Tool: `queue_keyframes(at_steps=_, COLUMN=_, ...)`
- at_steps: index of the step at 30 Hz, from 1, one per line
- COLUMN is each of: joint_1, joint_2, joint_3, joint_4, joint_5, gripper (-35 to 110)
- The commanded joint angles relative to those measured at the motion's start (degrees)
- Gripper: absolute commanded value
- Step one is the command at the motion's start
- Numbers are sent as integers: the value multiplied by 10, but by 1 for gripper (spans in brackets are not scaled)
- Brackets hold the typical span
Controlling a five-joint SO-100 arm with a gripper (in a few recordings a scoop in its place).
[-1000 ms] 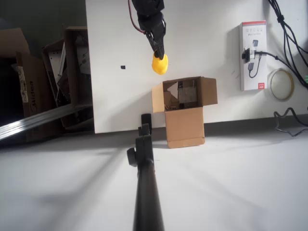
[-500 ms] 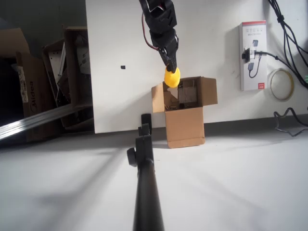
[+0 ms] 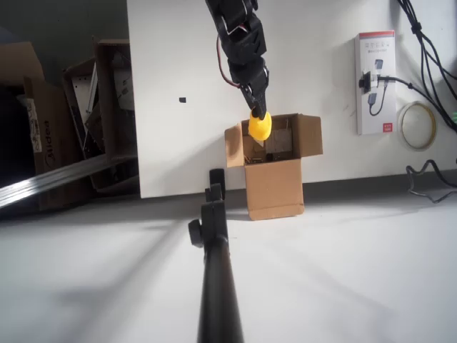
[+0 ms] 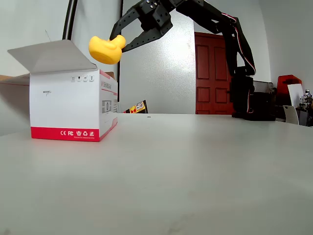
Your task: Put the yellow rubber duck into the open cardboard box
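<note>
The table (image 3: pixel 171 57) is a plain white slab under the overhead view, its bare top carrying a small black speck (image 3: pixel 183 100) at about nine o'clock from the open cardboard box (image 3: pixel 275 168), which stands at the table's near edge with its flaps spread. At two o'clock from the box lies a white and red printed carton (image 3: pixel 375 82) with a dark cable running over it, and beyond that a roll of tape (image 3: pixel 417 125) beside a tangle of black cables (image 3: pixel 428 43). Off the table's left edge sits a large dark brown carton (image 3: pixel 93 114) holding metal parts. The black tool (image 3: pixel 258 111) reaches down from twelve o'clock and is clamped on the yellow rubber duck (image 3: pixel 259 126), which hangs over the box's open top by its far rim. In the fixed view the duck (image 4: pixel 105 49) is held in the air above the white carton (image 4: pixel 73 105), against a grey wall with a dark red door (image 4: pixel 211 73) behind.
</note>
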Motion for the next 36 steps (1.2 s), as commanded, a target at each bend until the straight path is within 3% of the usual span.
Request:
queue_keyframes(at_steps=1, joint_1=1, joint_2=4, joint_3=-29, joint_4=-9, joint_5=4, gripper=6)
queue_keyframes(at_steps=15, joint_1=4, joint_2=3, joint_3=-30, joint_4=-8, joint_5=22, gripper=22)
queue_keyframes(at_steps=27, joint_1=4, joint_2=4, joint_3=-30, joint_4=-7, joint_5=22, gripper=22)
queue_keyframes(at_steps=36, joint_1=7, joint_2=14, joint_3=-30, joint_4=4, joint_5=18, gripper=0)
